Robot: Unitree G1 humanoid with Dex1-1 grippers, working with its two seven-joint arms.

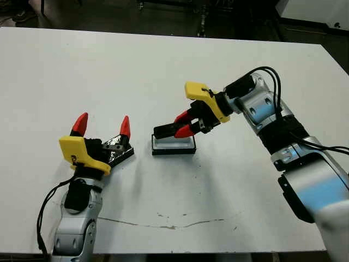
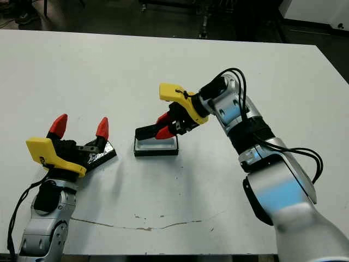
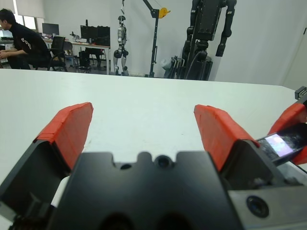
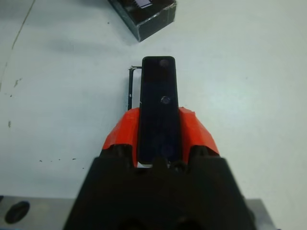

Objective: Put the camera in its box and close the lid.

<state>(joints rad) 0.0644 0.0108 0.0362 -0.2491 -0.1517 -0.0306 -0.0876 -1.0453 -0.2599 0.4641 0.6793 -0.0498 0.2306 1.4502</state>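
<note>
My right gripper point(image 1: 181, 124) is shut on the camera point(image 1: 165, 130), a slim dark bar that sticks out past the red fingertips. It hangs just above the box point(image 1: 173, 151), a shallow black tray with a white inside, in the middle of the table. In the right wrist view the camera point(image 4: 158, 100) fills the gap between the fingers point(image 4: 196, 132). The lid point(image 1: 121, 155), a glossy black panel, lies flat left of the box and is partly hidden by my left gripper point(image 1: 102, 124). That gripper is open and holds nothing.
Faint scuff lines point(image 1: 163, 224) mark the white table near its front edge. Black cables point(image 1: 272, 76) loop over my right arm. Beyond the table, the left wrist view shows a seated person point(image 3: 19, 36) and standing robot rigs point(image 3: 206, 28).
</note>
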